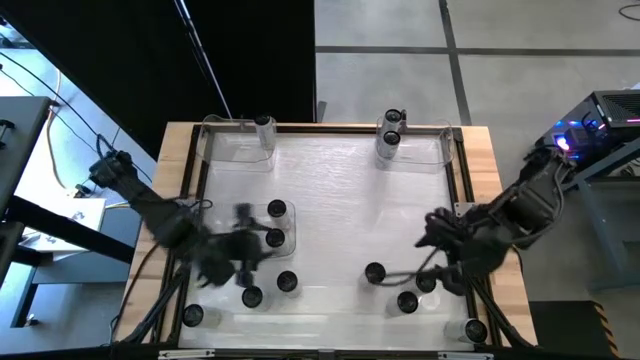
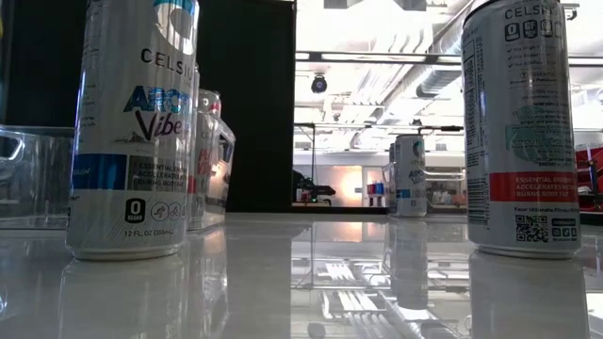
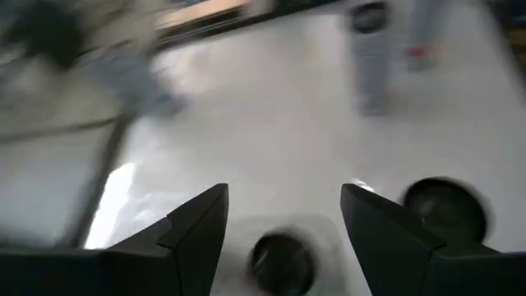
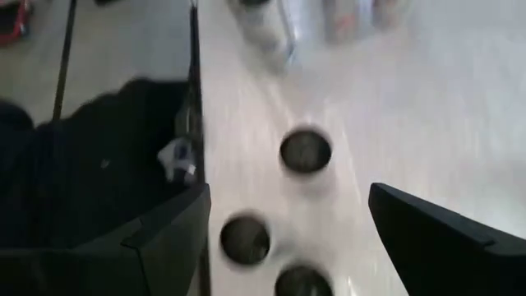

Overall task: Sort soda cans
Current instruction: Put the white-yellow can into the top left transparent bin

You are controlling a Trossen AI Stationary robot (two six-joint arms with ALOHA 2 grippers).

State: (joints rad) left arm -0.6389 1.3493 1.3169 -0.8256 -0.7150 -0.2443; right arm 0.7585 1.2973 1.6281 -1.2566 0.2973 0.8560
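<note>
1. Soda cans [image 1: 374, 272] stand upright and scattered on your white tabletop [image 1: 330, 200]: one group near the front left, another near the front right.
2. Your far left clear tray [image 1: 235, 145] has one can at its right end; your far right clear tray [image 1: 415, 145] has two cans at its left end.
3. Your left hand [image 1: 243, 243] hovers over the front-left group, blurred. Its fingers [image 3: 197, 226] stand apart with nothing between them; a can top shows below the gap.
4. Your right hand [image 1: 435, 235] sits above the front-right group, fingers [image 4: 177, 222] spread wide and empty; three can tops lie below it.
5. Low view: two cans stand close to the camera, one on each side.
</note>
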